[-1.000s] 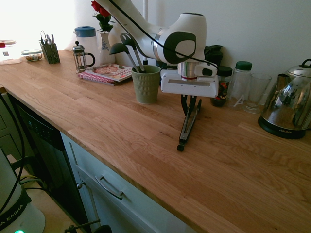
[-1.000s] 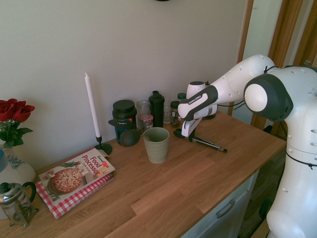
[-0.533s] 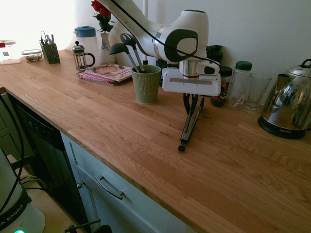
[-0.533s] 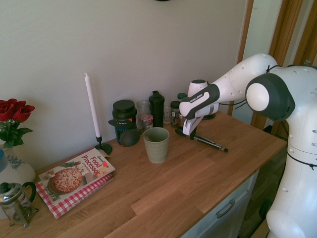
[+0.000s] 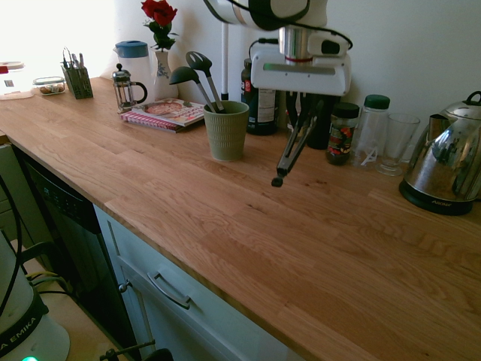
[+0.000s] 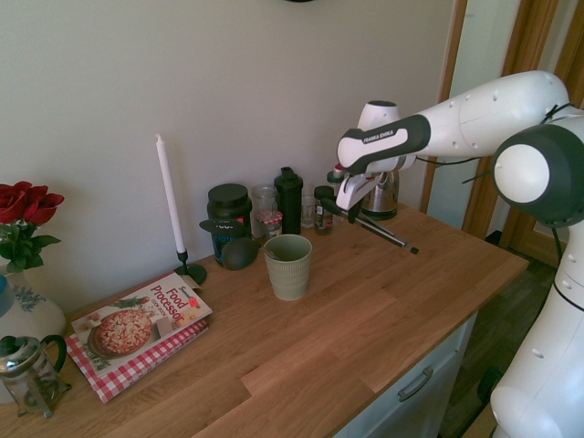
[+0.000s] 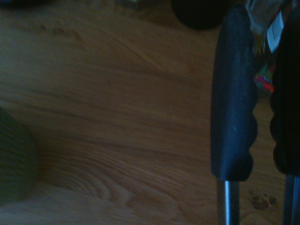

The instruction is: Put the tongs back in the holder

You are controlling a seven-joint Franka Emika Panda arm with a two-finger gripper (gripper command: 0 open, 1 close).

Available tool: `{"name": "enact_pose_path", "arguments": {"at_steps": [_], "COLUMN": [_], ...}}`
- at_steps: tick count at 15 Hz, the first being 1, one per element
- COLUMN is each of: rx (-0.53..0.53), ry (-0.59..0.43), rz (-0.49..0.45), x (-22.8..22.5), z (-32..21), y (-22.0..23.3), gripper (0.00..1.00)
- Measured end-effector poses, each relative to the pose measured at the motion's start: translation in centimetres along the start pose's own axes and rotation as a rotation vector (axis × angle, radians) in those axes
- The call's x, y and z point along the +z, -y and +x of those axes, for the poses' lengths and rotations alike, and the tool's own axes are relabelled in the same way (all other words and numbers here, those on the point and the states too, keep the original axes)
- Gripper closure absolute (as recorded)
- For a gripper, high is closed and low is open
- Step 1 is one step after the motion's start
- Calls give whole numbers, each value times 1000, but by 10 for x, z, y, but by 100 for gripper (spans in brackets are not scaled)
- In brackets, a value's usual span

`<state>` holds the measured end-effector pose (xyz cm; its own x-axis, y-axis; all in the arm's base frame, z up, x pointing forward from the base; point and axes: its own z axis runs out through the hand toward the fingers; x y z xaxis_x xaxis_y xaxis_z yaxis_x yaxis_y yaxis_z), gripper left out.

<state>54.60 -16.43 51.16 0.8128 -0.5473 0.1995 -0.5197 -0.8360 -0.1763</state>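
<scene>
"Food Processor" book (image 6: 137, 324) (arm (image 6: 474, 114): "FRANKA EMIKA")

Readable text: three items.
"Food Processor" is printed on the cookbook (image 6: 137, 321) cover; "FRANKA EMIKA" is lettered on the arm's dark wrist band (image 6: 380, 137); "EMIKA" is seen on the robot base (image 5: 19, 329). Jar labels can't be read.

Pretty normal kitchen here: long oak butcher-block worktop (image 5: 225, 210) along a plain off-white wall (image 6: 182, 82), pale cabinet fronts with a metal drawer handle (image 5: 169, 291) underneath. Daylight blows out the far corner, and there's a wooden door frame (image 6: 447, 73) by the counter's end.
</scene>
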Motion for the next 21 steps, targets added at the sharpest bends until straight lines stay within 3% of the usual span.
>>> {"name": "enact_pose_path", "arguments": {"at_steps": [3,8,11,16,21], "rx": [10,64,92,242,303], "ry": [-39,-130,-184,-369,-486], "rz": [132,246,255,354,338], "x": [-66,-129,-134,-134,-97], "z": [-15,-43,-58,-80,-91], "y": [42,113,150,198,195], "gripper": [100,100,100,100,100]}}
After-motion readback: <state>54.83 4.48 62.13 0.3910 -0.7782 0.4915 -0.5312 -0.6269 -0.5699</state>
